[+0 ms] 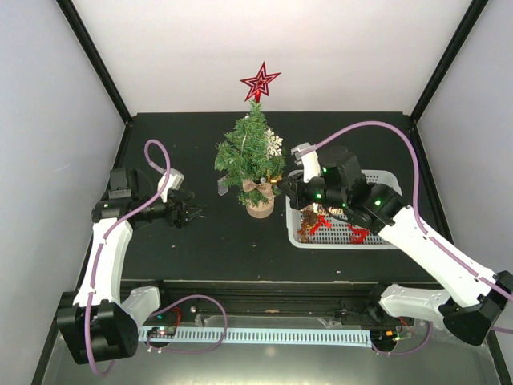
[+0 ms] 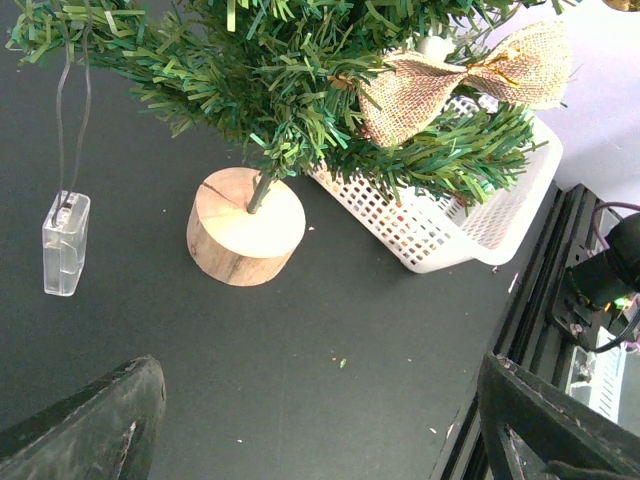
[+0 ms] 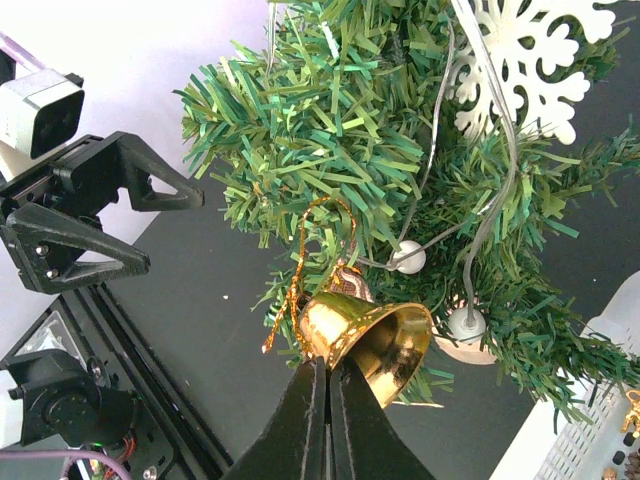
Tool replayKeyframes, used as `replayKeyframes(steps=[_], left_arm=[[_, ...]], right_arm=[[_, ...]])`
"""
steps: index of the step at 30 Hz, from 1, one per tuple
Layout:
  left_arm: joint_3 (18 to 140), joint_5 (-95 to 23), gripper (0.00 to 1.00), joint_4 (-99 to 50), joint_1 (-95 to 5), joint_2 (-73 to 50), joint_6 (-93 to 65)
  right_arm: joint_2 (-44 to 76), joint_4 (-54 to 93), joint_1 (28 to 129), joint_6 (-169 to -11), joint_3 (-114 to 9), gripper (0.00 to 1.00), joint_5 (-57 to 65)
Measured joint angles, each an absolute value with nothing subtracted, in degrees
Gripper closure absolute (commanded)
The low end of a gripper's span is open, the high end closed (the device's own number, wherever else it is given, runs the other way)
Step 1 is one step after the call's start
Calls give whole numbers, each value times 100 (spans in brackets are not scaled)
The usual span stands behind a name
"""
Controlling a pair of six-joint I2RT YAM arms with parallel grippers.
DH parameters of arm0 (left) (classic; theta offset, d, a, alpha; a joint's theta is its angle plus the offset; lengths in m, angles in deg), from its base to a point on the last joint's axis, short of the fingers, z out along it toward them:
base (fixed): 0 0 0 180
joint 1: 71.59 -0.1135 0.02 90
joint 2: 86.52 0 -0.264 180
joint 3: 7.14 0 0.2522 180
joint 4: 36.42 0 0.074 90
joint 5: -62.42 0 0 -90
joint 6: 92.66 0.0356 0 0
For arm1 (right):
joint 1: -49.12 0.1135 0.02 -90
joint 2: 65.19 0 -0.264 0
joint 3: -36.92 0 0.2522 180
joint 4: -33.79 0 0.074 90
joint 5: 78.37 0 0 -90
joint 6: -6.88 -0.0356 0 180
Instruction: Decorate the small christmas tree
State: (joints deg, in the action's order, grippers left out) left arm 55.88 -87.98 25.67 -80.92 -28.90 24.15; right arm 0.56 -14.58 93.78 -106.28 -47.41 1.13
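The small christmas tree (image 1: 250, 152) stands mid-table on a round wooden base (image 2: 246, 238), topped by a red star (image 1: 260, 81), with a white snowflake (image 3: 520, 60) and a burlap bow (image 2: 455, 80) on it. My right gripper (image 3: 327, 362) is shut on a gold bell (image 3: 368, 335) by its rim, pressed against the lower branches (image 3: 330, 130); the bell's gold cord loops up into the needles. In the top view the right gripper (image 1: 282, 187) sits just right of the bow. My left gripper (image 1: 192, 214) hangs open and empty left of the tree; its fingers (image 2: 90, 430) frame bare table.
A white mesh basket (image 1: 381, 239) with more ornaments lies right of the tree, under the right arm. A clear battery box (image 2: 66, 243) on a thin wire lies on the table left of the base. White light bulbs (image 3: 408, 257) on a cord run through the branches.
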Motion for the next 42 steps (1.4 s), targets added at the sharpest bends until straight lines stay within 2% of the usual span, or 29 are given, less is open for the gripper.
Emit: replayKeyframes(steps=[28,38,42], left_arm=[[5586,-8761,15,2546,-8092,-2918,2410],[5586,-8758,15,2546,-8092,-2918,2410],[5586,-8758,15,2546,-8092,-2918,2410]], right_arm=[[360,-1251,9446,-10660,-4741,99,238],[360,-1253,9446,-10687,-4741,84,257],[360,-1253,9446,-10719,-4743,81,259]])
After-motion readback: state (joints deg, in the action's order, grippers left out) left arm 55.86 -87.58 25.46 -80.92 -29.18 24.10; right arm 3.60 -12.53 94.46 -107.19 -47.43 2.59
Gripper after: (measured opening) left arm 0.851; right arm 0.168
